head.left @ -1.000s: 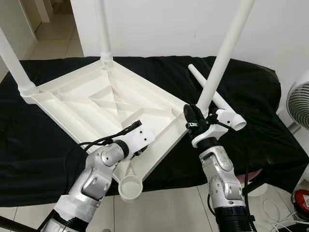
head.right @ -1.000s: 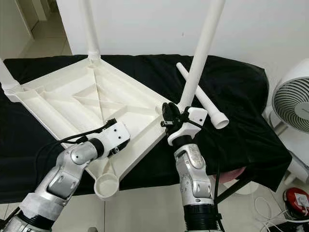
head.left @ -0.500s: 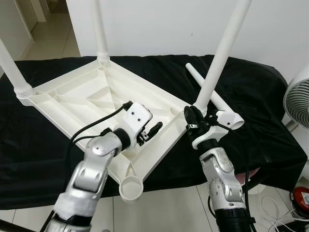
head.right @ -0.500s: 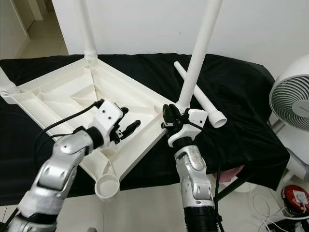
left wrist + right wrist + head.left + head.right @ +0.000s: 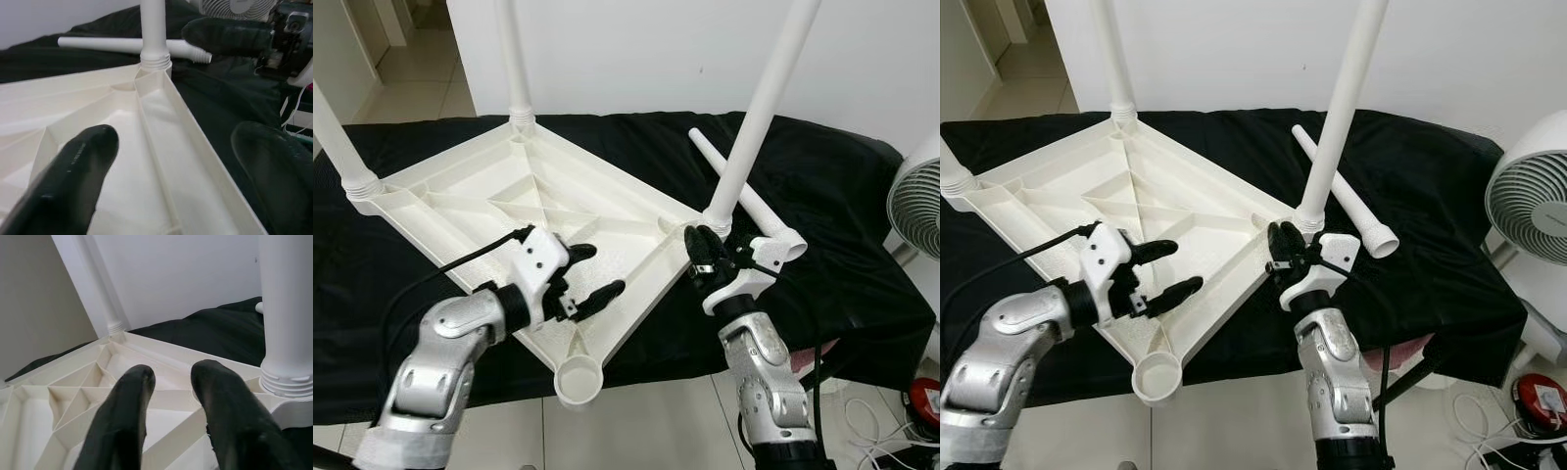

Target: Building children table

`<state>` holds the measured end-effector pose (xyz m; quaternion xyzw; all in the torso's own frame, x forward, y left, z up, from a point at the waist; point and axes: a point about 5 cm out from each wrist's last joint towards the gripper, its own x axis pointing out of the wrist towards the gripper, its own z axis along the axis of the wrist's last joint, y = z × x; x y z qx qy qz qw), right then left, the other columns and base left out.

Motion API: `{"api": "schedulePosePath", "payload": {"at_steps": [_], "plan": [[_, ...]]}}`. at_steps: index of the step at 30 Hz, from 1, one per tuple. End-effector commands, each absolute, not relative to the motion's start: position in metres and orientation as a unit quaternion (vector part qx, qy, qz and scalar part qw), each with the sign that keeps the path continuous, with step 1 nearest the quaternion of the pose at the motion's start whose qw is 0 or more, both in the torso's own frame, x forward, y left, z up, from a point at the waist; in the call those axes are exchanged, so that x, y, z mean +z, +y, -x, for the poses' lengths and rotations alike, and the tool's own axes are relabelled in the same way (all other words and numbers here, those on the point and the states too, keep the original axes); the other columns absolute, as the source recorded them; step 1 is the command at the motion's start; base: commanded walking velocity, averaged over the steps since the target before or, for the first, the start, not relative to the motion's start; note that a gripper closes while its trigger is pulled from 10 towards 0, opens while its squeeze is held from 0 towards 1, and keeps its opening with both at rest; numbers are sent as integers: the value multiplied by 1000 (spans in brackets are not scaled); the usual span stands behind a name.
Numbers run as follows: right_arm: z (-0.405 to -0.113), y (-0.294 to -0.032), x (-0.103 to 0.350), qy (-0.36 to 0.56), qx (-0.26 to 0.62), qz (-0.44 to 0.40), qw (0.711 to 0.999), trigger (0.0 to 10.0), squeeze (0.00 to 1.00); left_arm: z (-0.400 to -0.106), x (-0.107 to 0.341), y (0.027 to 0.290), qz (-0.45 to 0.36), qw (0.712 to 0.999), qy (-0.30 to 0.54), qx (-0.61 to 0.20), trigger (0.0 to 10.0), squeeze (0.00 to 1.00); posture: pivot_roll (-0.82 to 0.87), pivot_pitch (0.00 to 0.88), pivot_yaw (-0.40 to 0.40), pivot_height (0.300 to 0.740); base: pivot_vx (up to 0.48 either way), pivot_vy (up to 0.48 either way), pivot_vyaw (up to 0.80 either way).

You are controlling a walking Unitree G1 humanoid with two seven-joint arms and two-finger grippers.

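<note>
Tabletop, white plastic and turned upside down, lay on a black cloth with its ribbed underside facing up. Three white legs stood screwed into its corners: one at the far corner, one at the robot's left, and one at the right corner. A fourth leg lay loose on the cloth behind that right corner. The nearest corner held an open round socket. A white fan stood at the right edge. The left gripper hovered over the tabletop's near rim, fingers spread apart. The right gripper sat just beside the base of the right leg, fingers slightly apart, gripping nothing.
</note>
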<state>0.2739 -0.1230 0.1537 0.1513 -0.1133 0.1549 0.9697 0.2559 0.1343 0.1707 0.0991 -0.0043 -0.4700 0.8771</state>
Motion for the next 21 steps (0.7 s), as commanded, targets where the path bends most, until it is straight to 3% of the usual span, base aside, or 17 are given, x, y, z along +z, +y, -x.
{"api": "schedulePosePath", "payload": {"at_steps": [1, 4, 5, 12, 21], "plan": [[-272, -124, 154, -111, 163, -145, 970, 10000, 1000, -254, 166, 137, -100, 873, 4, -477, 10000, 1000, -65, 0, -8, 740, 0, 0, 0], [-272, -126, 154, -109, 162, -139, 971, 10000, 1000, -253, 162, 141, -110, 871, 9, -479, 10000, 1000, -66, 0, -7, 740, 0, 0, 0], [-271, -130, 153, -106, 164, -129, 972, 10000, 0, -249, 159, 147, -118, 865, 16, -488, 10000, 0, -61, 0, -8, 740, 0, 0, 0], [-269, -143, 150, -95, 172, -96, 976, 10000, 0, -243, 145, 169, -196, 819, 71, -534, 10000, 0, -54, 0, -15, 740, 0, 0, 0], [-266, -149, 152, -91, 175, -84, 977, 10000, 0, -252, 138, 179, -239, 805, 86, -536, 10000, 0, -63, 8, -21, 740, 0, 0, 0]]}}
